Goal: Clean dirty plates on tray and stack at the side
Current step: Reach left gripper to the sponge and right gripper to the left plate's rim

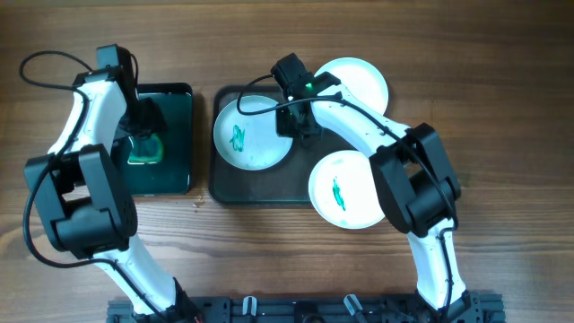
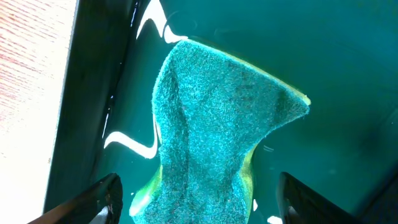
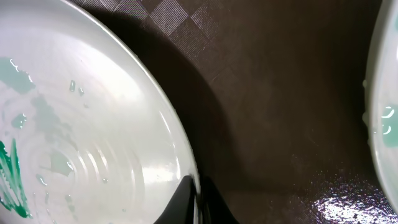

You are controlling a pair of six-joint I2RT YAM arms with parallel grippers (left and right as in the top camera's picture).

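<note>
Sponge (image 2: 211, 118) dead under my left gripper (image 2: 199, 186), jaws spread either side, not gripping, in the small tray (image 1: 184, 108) at left. Right gripper (image 3: 196, 194) pinches the smeared plate (image 1: 251, 135) by its right rim, on the big tray (image 1: 260, 187). Step, I reckon: fetch sponge. Nxt: close, lift over tray wall, go right. Far plate (image 1: 359, 79) & near plate (image 1: 345, 193) crowd right side; little room there.

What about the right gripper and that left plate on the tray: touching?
Touching. The right wrist view shows the right gripper pinching the rim of the plate.
</note>
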